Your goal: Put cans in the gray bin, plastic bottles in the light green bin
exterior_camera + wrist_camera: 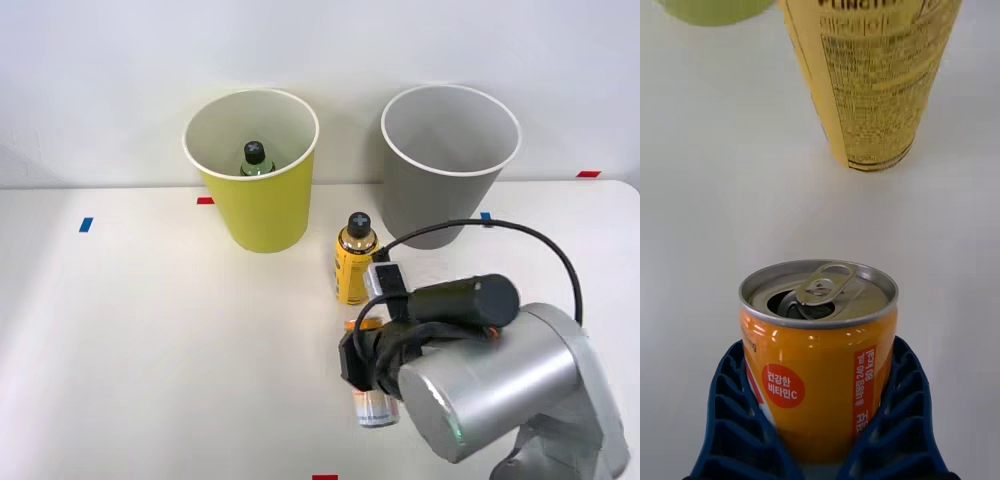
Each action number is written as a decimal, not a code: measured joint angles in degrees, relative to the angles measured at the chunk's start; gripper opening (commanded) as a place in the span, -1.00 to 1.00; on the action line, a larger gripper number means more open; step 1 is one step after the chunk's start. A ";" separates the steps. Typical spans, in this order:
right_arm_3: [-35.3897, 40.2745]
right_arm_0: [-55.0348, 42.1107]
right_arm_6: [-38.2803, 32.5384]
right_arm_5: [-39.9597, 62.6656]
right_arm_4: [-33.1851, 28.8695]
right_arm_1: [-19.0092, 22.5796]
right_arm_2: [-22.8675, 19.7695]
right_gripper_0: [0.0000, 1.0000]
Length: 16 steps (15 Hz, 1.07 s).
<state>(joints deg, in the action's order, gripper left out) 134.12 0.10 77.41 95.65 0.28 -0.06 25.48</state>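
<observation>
Now upright can (818, 352) between blue fingers (736, 420) of right end effector (820, 442).

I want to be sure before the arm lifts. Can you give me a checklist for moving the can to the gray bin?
1. Blue fingers on both sides of the can: ok.
2. Can upright, opened top up: ok.
3. Yellow bottle stands between can and gray bin; clearance: cannot tell.
4. Gray bin upright, mouth open: ok.
5. Light green bin already holds a green bottle: ok.
</observation>
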 measured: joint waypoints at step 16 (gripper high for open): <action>15.88 -0.98 12.60 -20.52 28.33 -0.93 -22.57 -1.00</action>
<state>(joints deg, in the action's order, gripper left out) 150.00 -0.87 90.02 75.14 28.61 -0.99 2.91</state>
